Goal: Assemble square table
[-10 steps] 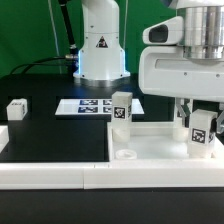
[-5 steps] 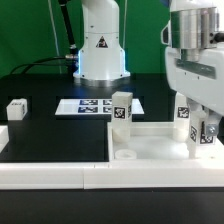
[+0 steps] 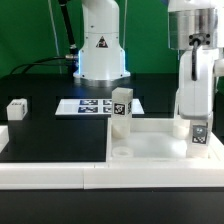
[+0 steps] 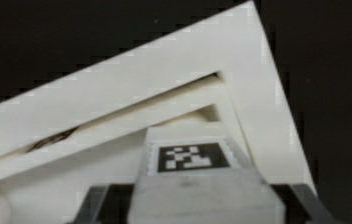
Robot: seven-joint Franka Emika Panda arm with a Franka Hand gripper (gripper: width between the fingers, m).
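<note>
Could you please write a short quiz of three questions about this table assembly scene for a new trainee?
1. True or false: a leg stands upright at the far corner of the square tabletop.
2. What does the gripper hold? A) a tagged leg B) the marker board C) nothing
3. In the exterior view, on which side of the black mat does the loose leg lie?

Key: 1 true; 2 A, the held leg; 3 the exterior view's left.
</note>
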